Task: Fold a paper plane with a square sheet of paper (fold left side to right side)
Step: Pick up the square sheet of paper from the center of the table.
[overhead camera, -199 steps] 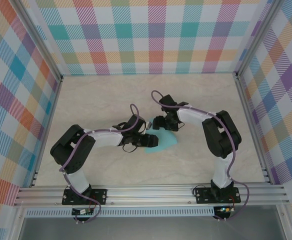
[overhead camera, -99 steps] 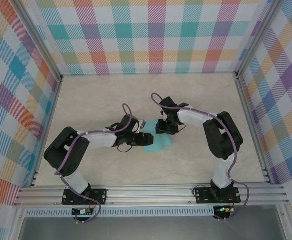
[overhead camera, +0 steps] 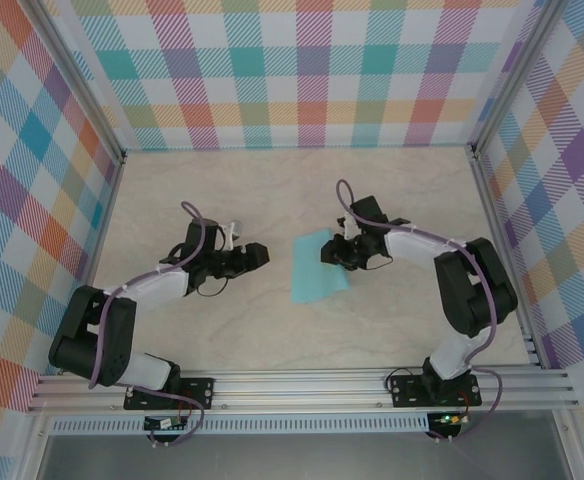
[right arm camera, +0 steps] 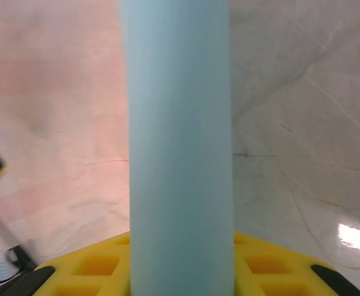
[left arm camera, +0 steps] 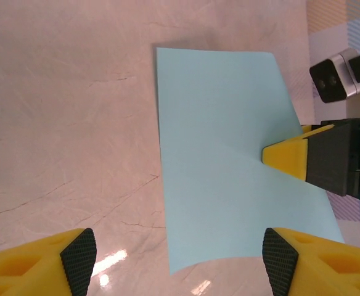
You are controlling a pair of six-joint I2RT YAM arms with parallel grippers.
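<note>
A thin, plain light-turquoise sheet of paper (overhead camera: 317, 270) was held up at one edge over the beige marble-patterned table (overhead camera: 392, 330). In the left wrist view the sheet (left arm camera: 223, 154) looked longer than wide; whether it was doubled over could not be told.

The right gripper (overhead camera: 334, 253) sat at the sheet's right-hand edge, towards its far end. One of its yellow fingers (left arm camera: 288, 155) lay on top of that edge, and the gripper was pinching the paper. From the right wrist, the sheet (right arm camera: 180, 135) ran as a blurred strip between two yellow fingers (right arm camera: 84, 270), with yellow plastic against it on both sides. A small silver-and-black camera block (left arm camera: 333, 79) sat just off the sheet beside that gripper.

The left gripper (overhead camera: 250, 255) hovered to the left of the sheet, apart from it, spread wide and holding nothing. Its black-padded yellow fingertips (left arm camera: 79, 258) stood far apart, the sheet's nearest edge showing between them.

Multicoloured plaid walls (overhead camera: 272, 80) stood left, beyond and right of the sheet. Aluminium rails (overhead camera: 302, 385) ran on its near side.
</note>
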